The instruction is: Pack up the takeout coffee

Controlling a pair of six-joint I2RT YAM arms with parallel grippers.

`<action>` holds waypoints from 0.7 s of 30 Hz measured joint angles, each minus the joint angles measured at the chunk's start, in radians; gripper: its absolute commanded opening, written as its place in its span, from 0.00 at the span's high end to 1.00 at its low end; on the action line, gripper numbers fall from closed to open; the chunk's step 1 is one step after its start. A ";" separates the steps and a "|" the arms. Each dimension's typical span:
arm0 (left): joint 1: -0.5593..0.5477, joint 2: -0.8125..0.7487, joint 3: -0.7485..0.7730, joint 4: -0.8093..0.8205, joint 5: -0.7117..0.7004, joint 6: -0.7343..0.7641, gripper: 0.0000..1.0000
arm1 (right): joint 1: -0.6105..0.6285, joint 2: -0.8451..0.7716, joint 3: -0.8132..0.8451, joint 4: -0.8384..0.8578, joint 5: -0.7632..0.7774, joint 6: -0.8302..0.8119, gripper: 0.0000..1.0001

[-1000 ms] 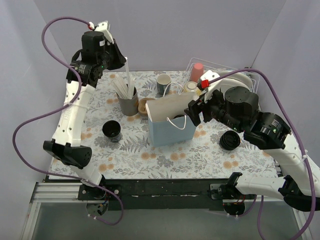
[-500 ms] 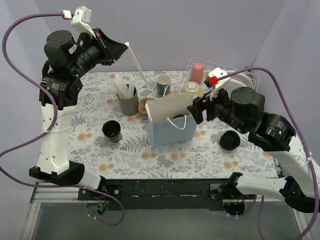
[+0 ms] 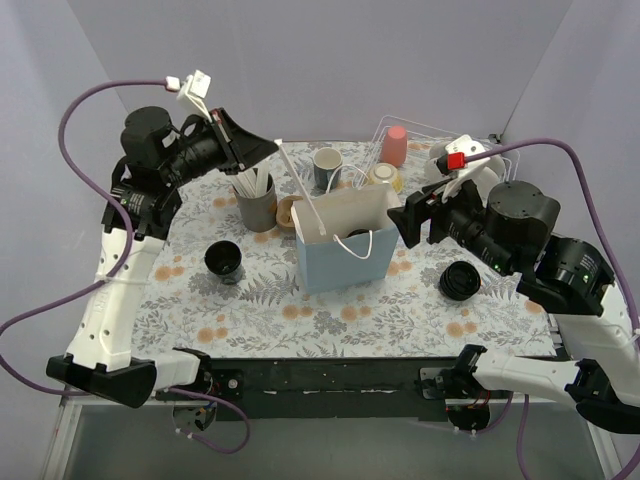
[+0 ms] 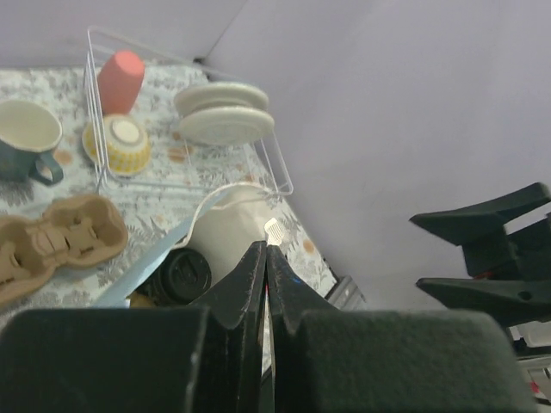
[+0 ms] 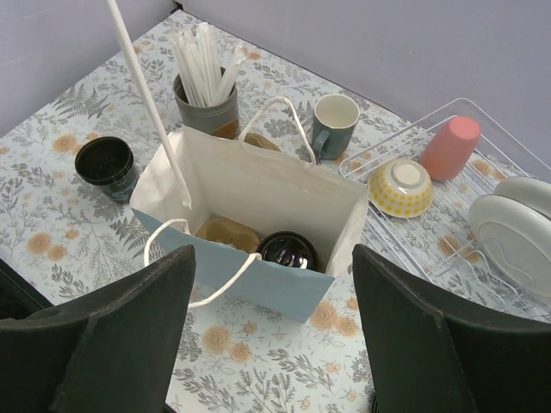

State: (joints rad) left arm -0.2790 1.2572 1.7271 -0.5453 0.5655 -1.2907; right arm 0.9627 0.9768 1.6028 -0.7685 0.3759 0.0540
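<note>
One black lidded takeout coffee cup [image 5: 288, 249] stands inside the open blue paper bag [image 3: 345, 262], next to a brown cardboard carrier [image 5: 225, 234]. A second black cup [image 3: 223, 260] stands on the table left of the bag, and a third [image 3: 460, 282] to its right. My left gripper [image 3: 270, 149] hovers high above the back left, shut on a white straw [image 3: 303, 195] that slants down into the bag's left end [image 5: 164, 185]. My right gripper [image 3: 400, 226] hangs open above the bag's right side, holding nothing.
A grey cup of white straws [image 3: 256, 203], a brown cup carrier [image 3: 289, 211] and a grey-green mug [image 3: 327, 166] stand behind the bag. A wire dish rack [image 3: 425, 135] at the back right holds a pink cup [image 3: 395, 145], a yellow bowl [image 5: 400, 185] and plates [image 5: 512, 224].
My left arm swung up and to the right with the straw, from above the straw cup to the bag, and the straw's lower end now reaches into the bag. The right gripper drifted slightly right.
</note>
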 measured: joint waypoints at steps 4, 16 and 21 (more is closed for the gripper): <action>0.000 0.000 -0.145 0.032 0.024 0.001 0.91 | 0.000 -0.004 0.000 -0.004 0.004 0.006 0.19; -0.001 0.082 -0.172 -0.005 0.063 0.062 0.02 | 0.000 0.054 0.013 -0.166 0.002 0.108 0.15; -0.001 0.071 -0.182 0.013 0.116 0.072 0.02 | 0.000 0.094 0.025 -0.210 -0.048 0.203 0.13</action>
State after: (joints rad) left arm -0.2798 1.3285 1.5448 -0.5327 0.6811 -1.2186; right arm 0.9627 1.0706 1.6276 -0.9787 0.3275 0.2569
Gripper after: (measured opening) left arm 0.981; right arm 0.863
